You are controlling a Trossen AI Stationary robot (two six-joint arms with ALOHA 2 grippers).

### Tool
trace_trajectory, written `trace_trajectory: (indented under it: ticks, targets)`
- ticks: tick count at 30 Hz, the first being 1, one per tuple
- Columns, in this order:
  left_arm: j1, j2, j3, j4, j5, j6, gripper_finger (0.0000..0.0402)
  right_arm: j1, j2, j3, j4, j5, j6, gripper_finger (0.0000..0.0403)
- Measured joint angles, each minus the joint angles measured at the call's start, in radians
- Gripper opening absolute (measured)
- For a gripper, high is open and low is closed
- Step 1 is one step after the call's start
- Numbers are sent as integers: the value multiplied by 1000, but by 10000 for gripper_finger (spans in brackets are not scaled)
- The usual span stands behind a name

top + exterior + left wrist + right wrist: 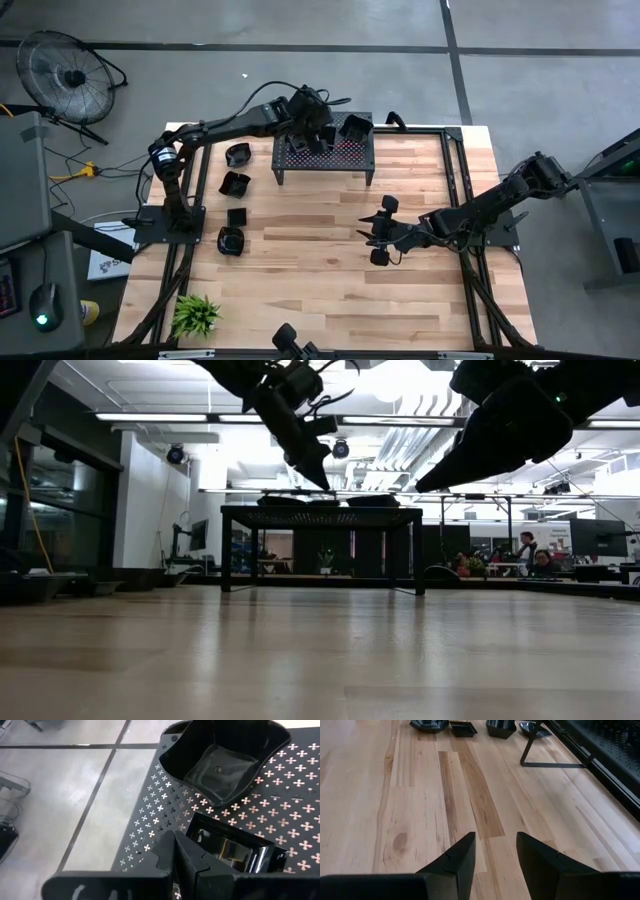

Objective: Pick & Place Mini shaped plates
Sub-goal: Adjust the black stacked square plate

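A black perforated stand (300, 160) is at the table's far middle. On it sit three mini shaped plates, a lobed one (220, 765) near its far right corner, a square one (235, 851) closer to the middle and another at the left. My left gripper (186, 851) is shut and empty, slanting down just above the square plate's rim; in the low view its tip (322, 482) hangs a little above the stand top. Several more black plates (234, 183) lie on the wood to the left of the stand. My right gripper (378, 232) waits open and empty over the table's middle.
The stand's legs (535, 750) rise from the table between my right gripper and the plates on the wood (462, 727). A small green plant (195, 315) is at the near left corner. Bare wood (470, 795) lies in front of my right gripper.
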Motion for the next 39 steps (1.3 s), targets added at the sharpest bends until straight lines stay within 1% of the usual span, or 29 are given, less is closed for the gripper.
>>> trace_trajectory:
  ticks: [7,14,19,21,23,25,35,39]
  targets:
    - [1,0,0,43,-28,0,0,0,0,0,0,1,0,138]
    - [0,0,0,49,-30,-40,0,0,0,0,0,4,0,138]
    - [0,25,1,53,-18,-63,0,0,0,0,0,8,0,138]
    - [0,44,3,83,-23,-65,0,0,0,0,0,7,0,138]
    - [0,47,-3,68,-32,-72,0,0,0,0,-1,1,1,138]
    - [0,45,2,96,-49,-75,0,0,0,0,-6,-2,1,138]
    - [0,62,1,40,-27,-90,0,0,0,0,-14,2,2,138]
    - [-1,67,0,50,-31,-90,0,0,0,0,-17,-3,6,138]
